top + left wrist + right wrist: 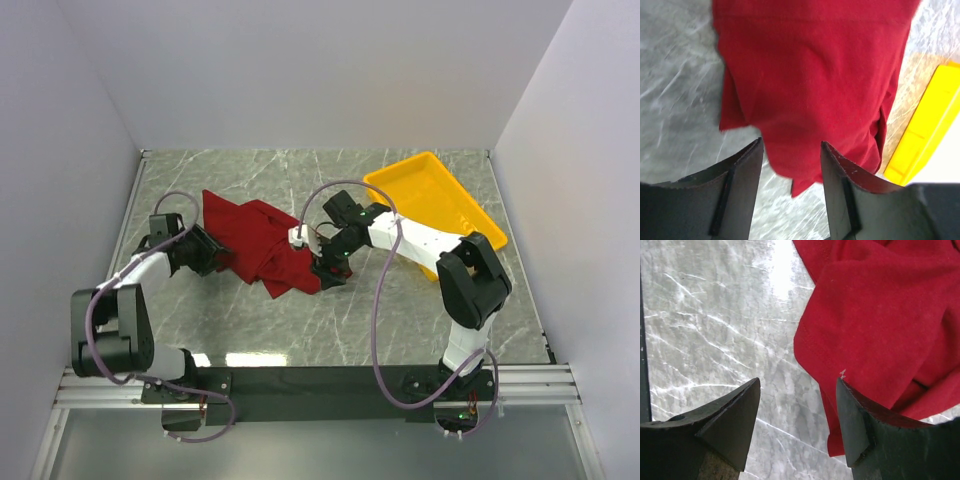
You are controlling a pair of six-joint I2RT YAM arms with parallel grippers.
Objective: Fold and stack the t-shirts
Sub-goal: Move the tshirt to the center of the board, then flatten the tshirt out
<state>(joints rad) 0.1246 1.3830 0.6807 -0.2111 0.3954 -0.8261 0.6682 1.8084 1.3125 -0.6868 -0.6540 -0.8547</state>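
T-shirt [262, 245] between left gripper [218, 256] and right gripper [330, 272]

There is one dark red short-sleeved cloth t-shirt [262, 245], the only garment in view. There is one yellow rectangular plastic tray [432, 192] and one grey marble-patterned table [330, 325]. There are two black-and-white robot arms, the left arm [140, 278] and the right arm [425, 240]. There are two grippers, the left gripper [791, 155] and the right gripper [799, 390]. Each has two dark fingers [740, 185], four in all. There are two purple cables [377, 320], one running along each arm.
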